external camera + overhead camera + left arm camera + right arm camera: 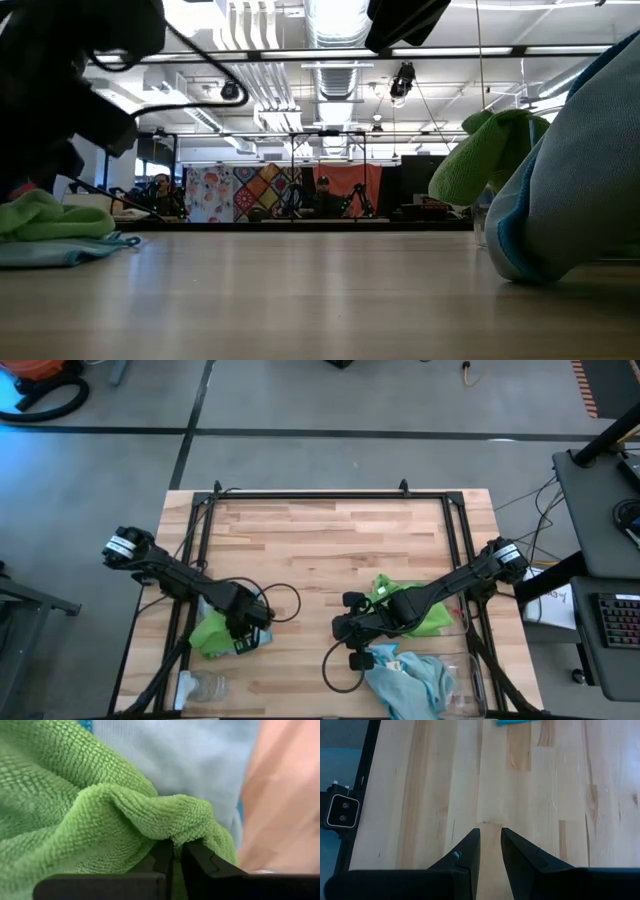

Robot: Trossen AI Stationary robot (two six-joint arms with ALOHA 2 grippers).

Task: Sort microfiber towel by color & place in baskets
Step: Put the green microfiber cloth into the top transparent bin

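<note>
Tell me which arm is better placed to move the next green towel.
Probably the left. The left gripper is already pinching a fold of the green towel, jaws nearly closed on it. The right gripper hangs over bare table, holding nothing.

The far half of the wooden table (330, 525) is bare and passable. The near half is crowded. At near left a green towel (212, 630) lies under the left gripper (250, 632), just beside a glass jar (208, 685). At near right are the right gripper (345, 628), a blue towel pile (410, 675) and a clear basket (470, 685). Between the grippers runs an open strip of bare wood.
</note>
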